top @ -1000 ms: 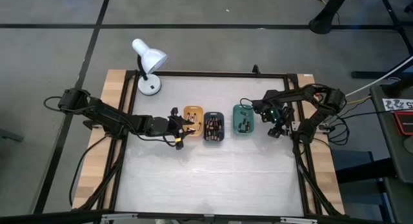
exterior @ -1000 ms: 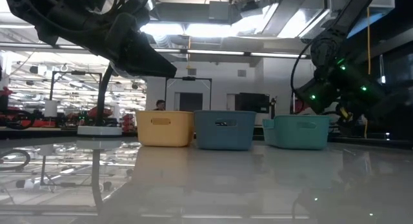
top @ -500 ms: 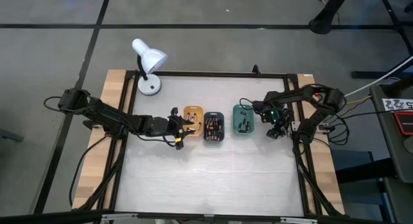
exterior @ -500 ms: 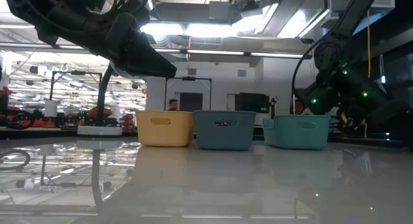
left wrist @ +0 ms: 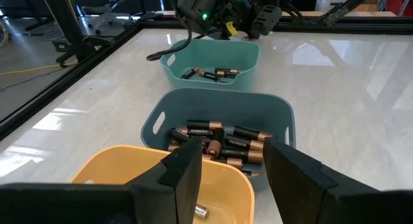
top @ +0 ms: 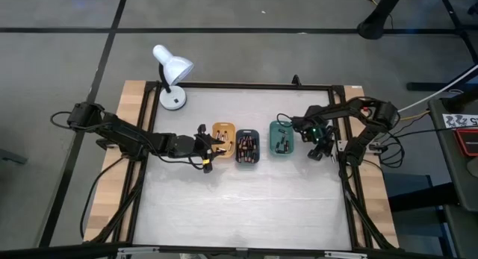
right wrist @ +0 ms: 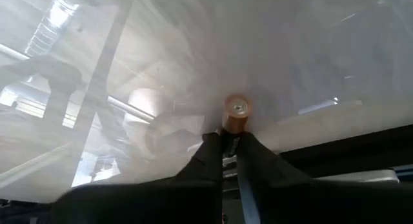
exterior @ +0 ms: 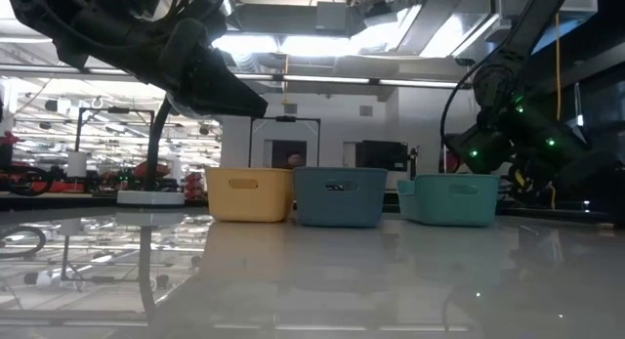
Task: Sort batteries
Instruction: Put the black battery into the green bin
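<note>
Three small trays stand in a row mid-table: orange (top: 223, 132), dark teal (top: 248, 148) and green (top: 282, 138). The dark teal tray (left wrist: 219, 117) holds several batteries (left wrist: 216, 145), and a few more (left wrist: 210, 73) lie in the green tray (left wrist: 213, 56). My left gripper (left wrist: 232, 175) hangs open over the orange tray (left wrist: 161, 179), nothing between its fingers. My right gripper (right wrist: 230, 141) is just right of the green tray (top: 317, 145), shut on one battery (right wrist: 235, 114) with a copper-coloured end. My right gripper pinches the battery between its two fingertips (right wrist: 216, 146). The battery's copper-coloured end (right wrist: 236, 108) sticks out past the fingertips, over the white tabletop. The rest of the battery is hidden between the fingers. Whether it touches the table I cannot tell.
A white desk lamp (top: 172, 72) stands at the far left corner of the table. A black frame (top: 246, 86) runs around the white tabletop. The near half of the table (top: 246, 207) is bare white surface.
My right gripper has shifted slightly down and toward the table's right edge, beside the green tray.
</note>
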### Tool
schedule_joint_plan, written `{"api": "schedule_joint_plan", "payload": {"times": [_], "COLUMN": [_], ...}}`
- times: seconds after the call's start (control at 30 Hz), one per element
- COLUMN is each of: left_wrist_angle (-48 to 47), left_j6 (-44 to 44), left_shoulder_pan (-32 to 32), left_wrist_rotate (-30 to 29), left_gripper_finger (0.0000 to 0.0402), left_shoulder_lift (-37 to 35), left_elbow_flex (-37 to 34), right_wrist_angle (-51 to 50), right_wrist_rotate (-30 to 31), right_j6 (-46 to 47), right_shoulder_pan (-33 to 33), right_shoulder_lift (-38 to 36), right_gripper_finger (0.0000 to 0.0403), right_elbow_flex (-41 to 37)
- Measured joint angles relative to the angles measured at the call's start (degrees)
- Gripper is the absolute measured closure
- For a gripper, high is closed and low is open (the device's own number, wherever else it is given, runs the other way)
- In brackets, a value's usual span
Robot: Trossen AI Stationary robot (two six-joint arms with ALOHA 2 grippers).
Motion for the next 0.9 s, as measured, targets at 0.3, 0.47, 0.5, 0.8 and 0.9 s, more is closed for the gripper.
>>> {"api": "schedule_joint_plan", "payload": {"times": [0.3,0.47,0.5,0.8,0.9], "left_wrist_angle": [0.0,0.0,0.0,-0.1,-0.1], "left_j6": [0.0,0.0,0.0,0.2,0.3], "left_shoulder_pan": [0.0,0.0,0.0,0.0,0.0], "left_wrist_rotate": [0.0,0.0,0.0,0.0,0.0], "left_gripper_finger": [0.0245,0.0245,0.0245,0.0245,0.0245], "left_shoulder_lift": [0.0,0.0,0.0,0.0,0.0], "left_elbow_flex": [0.0,0.0,0.0,0.0,0.0], "right_wrist_angle": [-3.8,-7.3,-7.9,-5.3,-0.2], "right_wrist_rotate": [4.3,6.2,6.3,5.3,0.8], "right_j6": [-0.3,-1.1,-1.1,-1.2,-1.3], "right_shoulder_pan": [0.0,0.0,0.0,2.5,4.7], "right_shoulder_lift": [-0.7,-3.2,-3.8,-5.3,-5.4], "right_gripper_finger": [0.0379,0.0383,0.0382,0.0381,0.0381], "right_elbow_flex": [7.1,13.4,14.8,26.7,28.2]}}
